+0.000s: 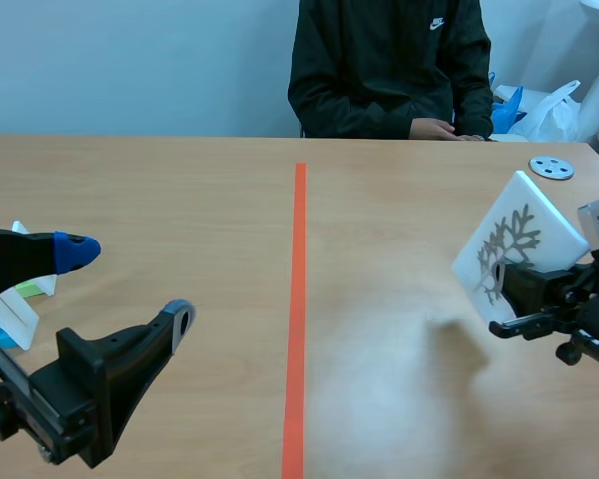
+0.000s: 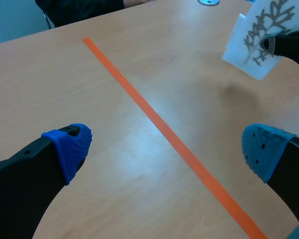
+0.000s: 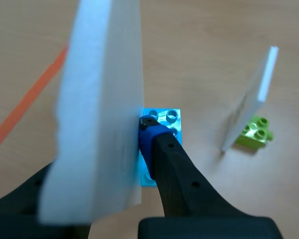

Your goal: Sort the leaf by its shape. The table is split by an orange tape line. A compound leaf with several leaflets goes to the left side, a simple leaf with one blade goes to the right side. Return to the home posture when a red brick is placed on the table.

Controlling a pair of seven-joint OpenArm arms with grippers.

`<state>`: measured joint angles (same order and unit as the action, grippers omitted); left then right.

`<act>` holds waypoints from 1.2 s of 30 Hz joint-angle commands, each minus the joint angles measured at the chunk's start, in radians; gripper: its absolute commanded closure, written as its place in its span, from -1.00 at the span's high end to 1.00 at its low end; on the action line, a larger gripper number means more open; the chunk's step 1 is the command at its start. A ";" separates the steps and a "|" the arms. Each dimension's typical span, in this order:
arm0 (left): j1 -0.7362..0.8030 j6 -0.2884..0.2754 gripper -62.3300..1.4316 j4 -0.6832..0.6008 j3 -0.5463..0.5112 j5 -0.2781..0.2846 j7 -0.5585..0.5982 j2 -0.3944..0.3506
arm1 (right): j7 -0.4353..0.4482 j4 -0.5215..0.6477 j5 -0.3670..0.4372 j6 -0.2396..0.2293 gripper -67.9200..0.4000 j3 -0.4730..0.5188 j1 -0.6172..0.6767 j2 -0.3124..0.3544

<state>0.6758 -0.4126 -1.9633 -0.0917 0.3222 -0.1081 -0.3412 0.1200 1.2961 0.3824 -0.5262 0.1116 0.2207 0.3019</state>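
Note:
A white tile (image 1: pixel 527 222) printed with a grey branching leaf of several leaflets hangs tilted above the table, right of the orange tape line (image 1: pixel 298 299). My right gripper (image 1: pixel 499 289) is shut on its lower part. In the right wrist view the tile (image 3: pixel 99 99) stands edge-on between the fingers, with a light blue brick (image 3: pixel 162 119) against its face. The left wrist view shows the tile (image 2: pixel 249 45) far ahead, across the tape. My left gripper (image 1: pixel 130 284) is open and holds nothing, low on the left side.
Another white tile (image 1: pixel 15 309) on green and blue bricks stands by the left arm. A white tile (image 3: pixel 249 99) on a green brick (image 3: pixel 256 130) lies ahead of the right gripper. A person (image 1: pixel 389 60) sits across the table, near a grey disc (image 1: pixel 551 168).

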 commanded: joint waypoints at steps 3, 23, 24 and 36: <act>0.002 0.000 1.00 -0.012 0.002 0.010 0.013 -0.006 | -0.029 0.023 0.015 0.003 -0.95 0.019 -0.002 0.003; 0.002 0.000 1.00 -0.012 0.002 0.010 0.014 -0.006 | -0.132 0.019 -0.032 0.202 -0.95 0.058 -0.005 -0.012; 0.002 0.000 1.00 -0.012 0.002 0.010 0.014 -0.006 | -0.129 0.018 -0.039 0.206 -0.95 0.058 -0.005 -0.014; 0.002 0.000 1.00 -0.012 0.002 0.010 0.030 -0.006 | -0.101 -0.071 -0.077 0.230 -0.95 0.058 -0.069 -0.014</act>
<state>0.6758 -0.4126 -1.9633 -0.0917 0.3222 -0.0967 -0.3412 -0.0002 1.2213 0.2989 -0.2985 0.1642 0.1619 0.2722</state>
